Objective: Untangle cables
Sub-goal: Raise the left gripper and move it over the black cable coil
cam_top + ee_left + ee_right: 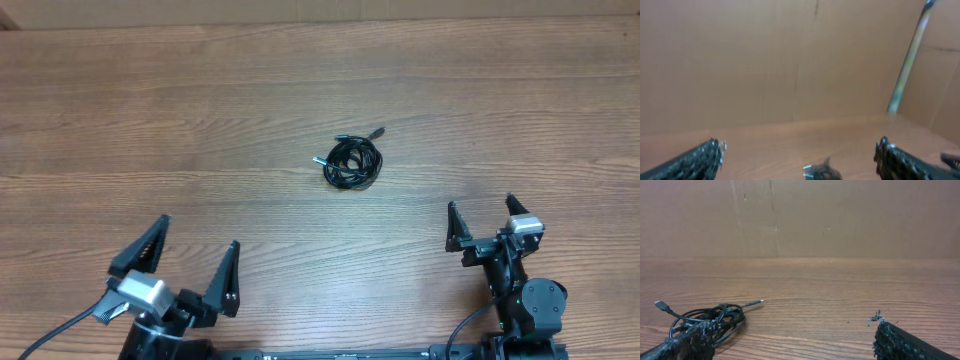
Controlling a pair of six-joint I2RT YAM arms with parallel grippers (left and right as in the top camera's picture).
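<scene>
1. Cables (352,160): one tight coiled bundle lying mid-table (150,120).
2. Left gripper (200,232): fingers spread wide apart, well clear of the bundle.
3. Right gripper (480,202): fingers likewise apart, clear of the bundle.

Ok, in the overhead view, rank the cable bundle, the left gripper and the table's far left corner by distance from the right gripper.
1. cable bundle, mid-table.
2. left gripper, near edge, other side.
3. table's far left corner, farthest.

My desk (200,120) is smooth, matt wood grain; the cables (352,160) are glossy black plastic with silvery metal tips; the pads (900,347) of my right pincer (787,340) look rough.
</scene>
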